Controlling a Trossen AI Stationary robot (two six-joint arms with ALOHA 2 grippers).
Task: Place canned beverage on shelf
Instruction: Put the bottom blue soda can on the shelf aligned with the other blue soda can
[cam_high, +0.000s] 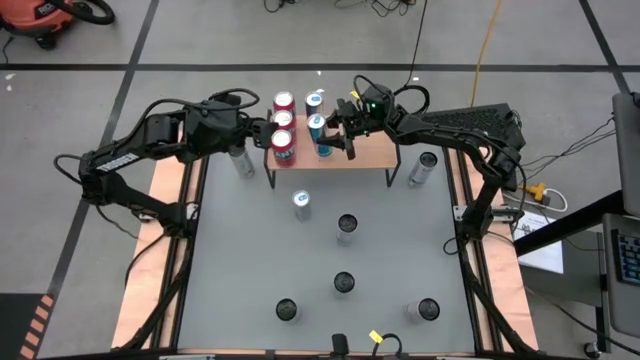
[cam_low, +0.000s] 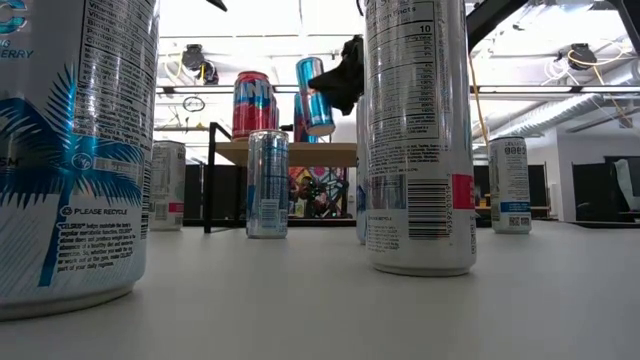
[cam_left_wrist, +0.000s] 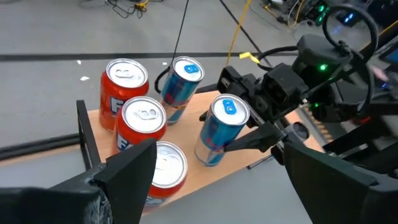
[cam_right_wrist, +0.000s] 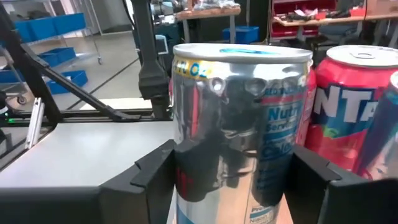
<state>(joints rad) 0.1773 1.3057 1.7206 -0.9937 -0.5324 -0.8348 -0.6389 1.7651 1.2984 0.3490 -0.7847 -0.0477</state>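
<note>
Right pincer (cam_right_wrist: 230, 180) around blue can (cam_right_wrist: 239, 124), shelf (cam_high: 365, 152) beneath

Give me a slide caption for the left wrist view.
Right gripper tilts a blue can onto the shelf beside three red cans.

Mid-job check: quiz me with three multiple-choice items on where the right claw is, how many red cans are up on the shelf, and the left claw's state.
1. Where is the right claw?
A. Over the shelf
B. At the table's near edge
C. Off the table

2. How many red cans stand on the shelf?
A. One
B. Three
C. Five

3. What is the left claw's state?
A. Shut on a red can
B. Shut on nothing
C. Open, empty

Answers:
1 A: the right claw grips a blue can above the shelf.
2 B: the left wrist view shows three red cans.
3 C: the left claw stands wide beside them, holding nothing.
</note>
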